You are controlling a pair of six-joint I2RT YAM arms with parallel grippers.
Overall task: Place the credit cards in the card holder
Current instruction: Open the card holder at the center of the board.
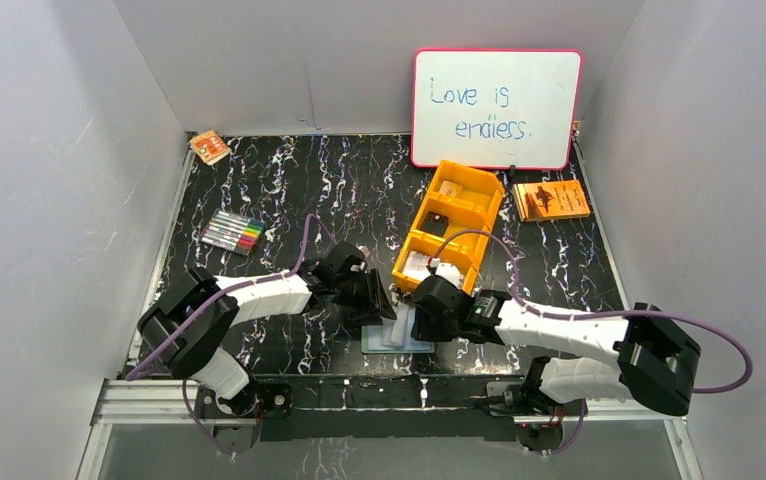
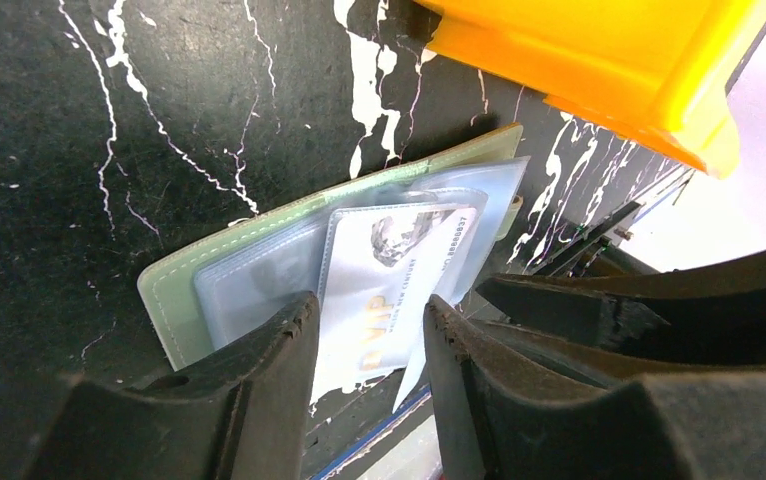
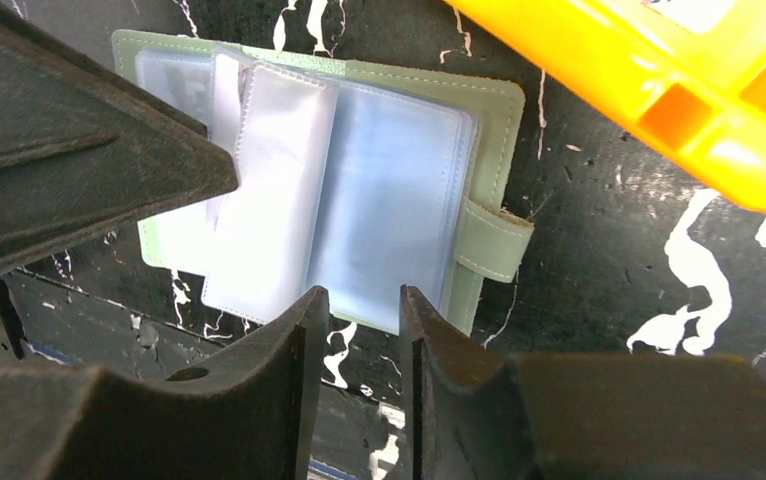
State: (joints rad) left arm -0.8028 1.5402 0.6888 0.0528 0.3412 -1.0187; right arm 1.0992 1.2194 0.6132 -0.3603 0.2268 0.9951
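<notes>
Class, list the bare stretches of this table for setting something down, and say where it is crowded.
Free: back middle of the table, bordered by marker set, orange packet, whiteboard and orange tray; also between booklet and right arm. Crowded: front centre, where left gripper and right gripper meet over the card holder.

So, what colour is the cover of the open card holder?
The cover of the card holder is sage green; the right wrist view shows it best.

Bright, even light, soft shadows, close foreground blurred in wrist views
</notes>
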